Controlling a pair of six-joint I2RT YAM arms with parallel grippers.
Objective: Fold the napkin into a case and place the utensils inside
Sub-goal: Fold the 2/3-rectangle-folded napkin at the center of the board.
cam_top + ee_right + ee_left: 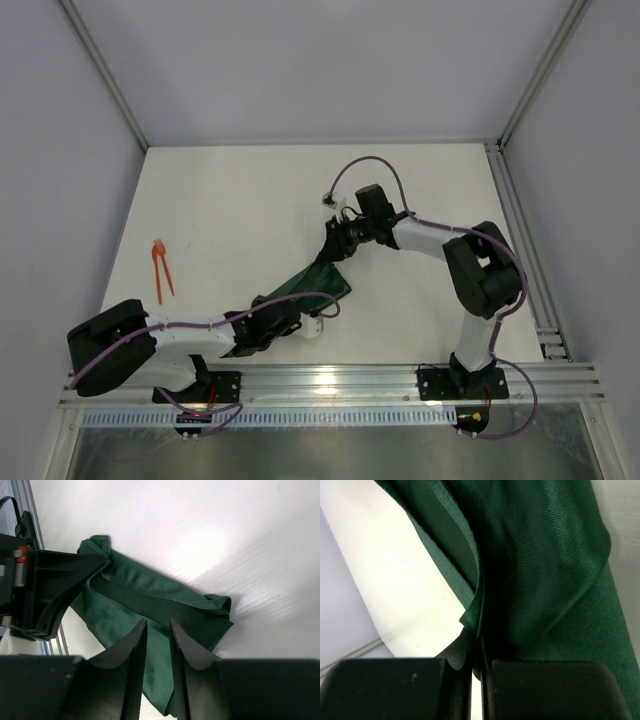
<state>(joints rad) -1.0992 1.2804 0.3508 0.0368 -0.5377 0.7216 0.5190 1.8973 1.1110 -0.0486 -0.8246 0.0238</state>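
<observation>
We see the left gripper (477, 669) with its jaws pressed nearly together on a fold of the napkin (545, 555); the dark green cloth rises from between them. The right gripper (157, 625) keeps its jaws a narrow slit apart just over the napkin's edge, and we can make out nothing gripped between them. From above, the left arm lies low, stretched toward the napkin's near end. The right arm bends at the elbow and reaches for its far end. Only the overhead view gives us the utensils (160, 265), well apart from the napkin on its left. The white table (250, 190) stretches beyond the napkin, and a metal rail (330, 378) runs near it on the arms' side.
</observation>
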